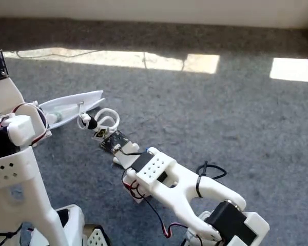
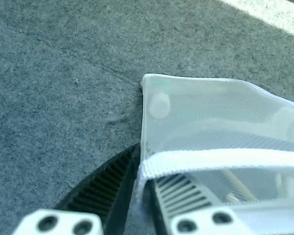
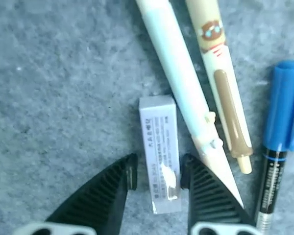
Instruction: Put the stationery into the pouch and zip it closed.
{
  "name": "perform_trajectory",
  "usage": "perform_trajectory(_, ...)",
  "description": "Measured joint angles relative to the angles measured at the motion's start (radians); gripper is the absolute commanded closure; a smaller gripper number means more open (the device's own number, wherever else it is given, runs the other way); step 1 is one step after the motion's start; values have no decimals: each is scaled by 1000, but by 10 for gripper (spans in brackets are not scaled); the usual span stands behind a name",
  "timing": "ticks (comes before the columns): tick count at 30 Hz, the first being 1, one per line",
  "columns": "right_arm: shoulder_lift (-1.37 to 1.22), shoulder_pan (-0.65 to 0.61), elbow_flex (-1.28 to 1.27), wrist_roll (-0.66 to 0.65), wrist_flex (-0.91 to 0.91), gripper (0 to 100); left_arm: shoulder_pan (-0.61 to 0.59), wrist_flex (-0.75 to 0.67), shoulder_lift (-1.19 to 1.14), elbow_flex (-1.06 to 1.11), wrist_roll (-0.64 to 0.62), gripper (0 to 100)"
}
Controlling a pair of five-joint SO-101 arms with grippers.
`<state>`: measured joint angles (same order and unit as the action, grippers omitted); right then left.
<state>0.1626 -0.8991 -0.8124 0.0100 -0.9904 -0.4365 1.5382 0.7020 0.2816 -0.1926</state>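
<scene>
Left gripper (image 2: 144, 169) is clamped on the rim of the mesh pouch (image 2: 210, 112), lying left of centre in the high view. Right gripper (image 3: 159, 166), narrowly open, straddles the eraser (image 3: 158, 142) beside three pens (image 3: 179, 83).

The left gripper (image 2: 140, 169) pinches a corner of the pouch (image 2: 210, 122), a white see-through mesh bag lying on grey carpet (image 2: 63, 83). The two black ribbed fingers (image 2: 105, 188) stand close together with the pouch's edge between them. One finger lies outside on the carpet side, and the other shows through the mesh. A thick white woven band (image 2: 210, 159) runs along the pouch's near edge, across the frame from the gripped corner. Through the mesh a round pale shape (image 2: 159, 105) shows near the far corner, and a pale rod (image 2: 235, 183) lies just behind the band. A patch of sunlight (image 2: 272, 10) brightens the carpet beyond the pouch, at a corner of the frame.
</scene>
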Motion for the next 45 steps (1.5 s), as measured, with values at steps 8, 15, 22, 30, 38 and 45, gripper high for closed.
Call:
perform_trajectory(8,-2,5,0,0,3,909,0,0,0,0,0,994)
perform_trajectory(15,-6,5,0,0,69,907,0,0,0,0,0,994)
perform_trajectory(22,-6,5,0,0,77,906,0,0,0,0,0,994)
perform_trajectory(30,-9,5,23,66,106,906,0,0,0,0,0,994)
perform_trajectory(38,-9,-2,77,114,127,813,0,0,0,0,0,994)
perform_trajectory(45,-21,-3,77,114,133,815,0,0,0,0,0,994)
